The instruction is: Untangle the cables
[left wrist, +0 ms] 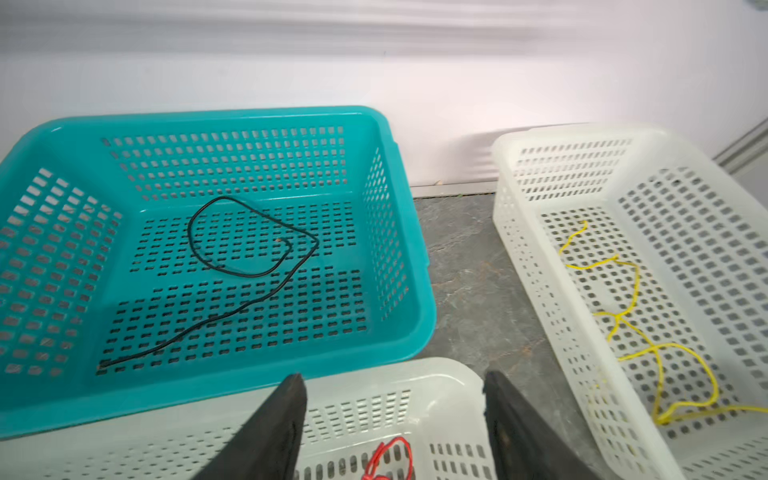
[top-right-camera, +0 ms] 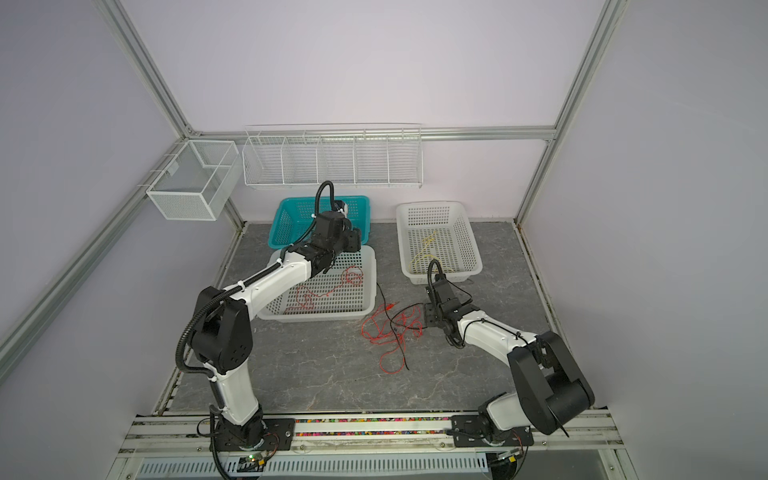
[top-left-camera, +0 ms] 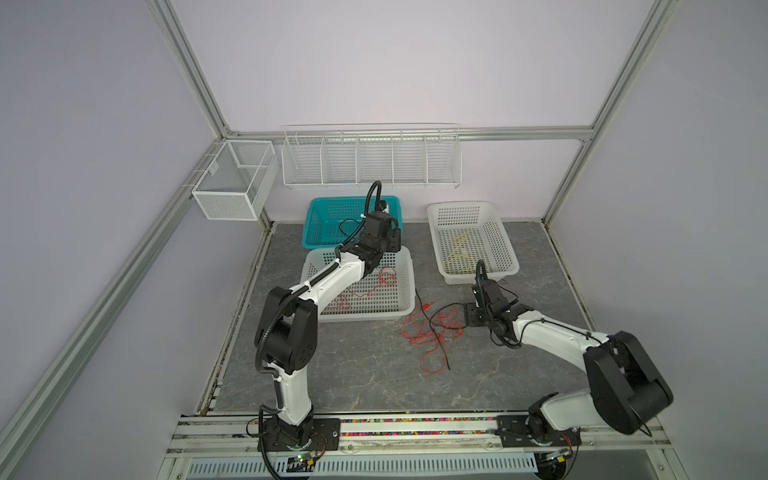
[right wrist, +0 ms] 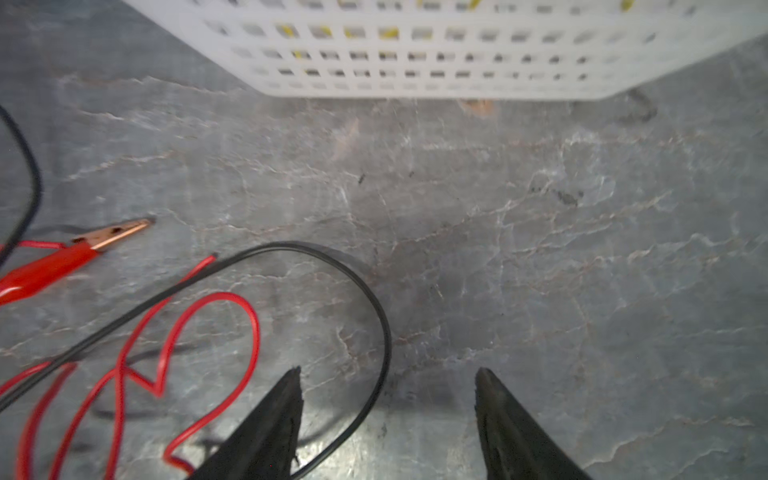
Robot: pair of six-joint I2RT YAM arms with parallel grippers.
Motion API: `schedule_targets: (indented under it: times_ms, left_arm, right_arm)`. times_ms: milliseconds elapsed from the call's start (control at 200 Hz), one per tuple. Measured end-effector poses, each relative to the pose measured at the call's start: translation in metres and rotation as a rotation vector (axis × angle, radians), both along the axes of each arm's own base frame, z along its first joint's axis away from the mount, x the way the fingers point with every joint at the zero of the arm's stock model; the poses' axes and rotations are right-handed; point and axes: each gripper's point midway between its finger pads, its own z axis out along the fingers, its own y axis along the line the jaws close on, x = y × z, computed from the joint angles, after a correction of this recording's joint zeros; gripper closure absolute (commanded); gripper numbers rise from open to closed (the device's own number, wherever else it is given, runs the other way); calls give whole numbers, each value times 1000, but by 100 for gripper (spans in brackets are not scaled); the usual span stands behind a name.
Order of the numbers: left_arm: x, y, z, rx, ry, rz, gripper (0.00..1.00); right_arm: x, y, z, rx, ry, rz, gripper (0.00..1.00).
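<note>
Surface: grey marbled table (top-left-camera: 353, 374) inside a pale-walled booth with an aluminium frame.
Landmark: everything below is placed off the front white basket (top-left-camera: 365, 318).
Cables, loose tangle: the tangle (top-left-camera: 432, 328) is mostly red loops with a black wire through them. It sits on the bare table just off that basket's near right corner, also seen in a top view at (top-right-camera: 390, 328).
Clip: a red alligator clip (right wrist: 62, 262) with a copper nose lies flat at the edge of the tangle. A second black wire runs from here along the basket's right wall.
Red wire: one red wire (top-left-camera: 374, 286) is sprawled inside the front white basket itself.
Black wire: a single black wire (left wrist: 249, 249) is coiled on the floor of the teal basket (left wrist: 208, 114), which sits directly behind the front white basket.
Yellow wire: the yellow wire (left wrist: 623, 324) is in the other white basket (top-left-camera: 461, 204), to the right of and further back than the front one, with bare table between them.
Right gripper: the right gripper (right wrist: 387, 370) is low over the table on the tangle's far side from the basket. Jaws are well apart, and a black loop curves across the gap between them without being pinched.
Left gripper: the left gripper (left wrist: 394, 376) hangs over the front white basket's back edge, jaws apart with nothing between them.
Wall stuff: a white wire rack (top-left-camera: 370, 160) is mounted up behind the baskets, and a mesh box (top-left-camera: 232, 183) on the left wall.
</note>
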Motion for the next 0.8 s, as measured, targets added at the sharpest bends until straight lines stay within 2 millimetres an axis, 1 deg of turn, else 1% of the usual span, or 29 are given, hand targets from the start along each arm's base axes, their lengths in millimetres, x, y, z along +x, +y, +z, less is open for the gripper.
schedule_targets:
  times_ms: [110, 245, 340, 430, 530, 645, 800]
  left_arm:
    - [-8, -1, 14, -33, -41, -26, 32]
    - [-12, -2, 32, -59, -82, -42, 32]
    - [-16, -4, 38, -70, -99, -51, 32]
    - [-21, -5, 37, -69, -101, -58, 32]
    - [-24, -4, 32, -62, -94, -58, 32]
    - [-25, -3, 30, -55, -91, -54, 30]
    - [-30, 1, 30, -52, -91, -51, 27]
  right_arm:
    - [-1, -1, -13, 4, 31, -15, 42]
    - [0, -2, -18, 6, 39, -29, 49]
    - [2, -2, -22, 6, 51, -38, 55]
    - [7, 1, -24, 12, 55, -48, 59]
    - [11, 4, -24, 22, 52, -54, 67]
    - [12, 5, -24, 34, 53, -60, 93]
    - [11, 5, -23, 37, 57, -62, 94]
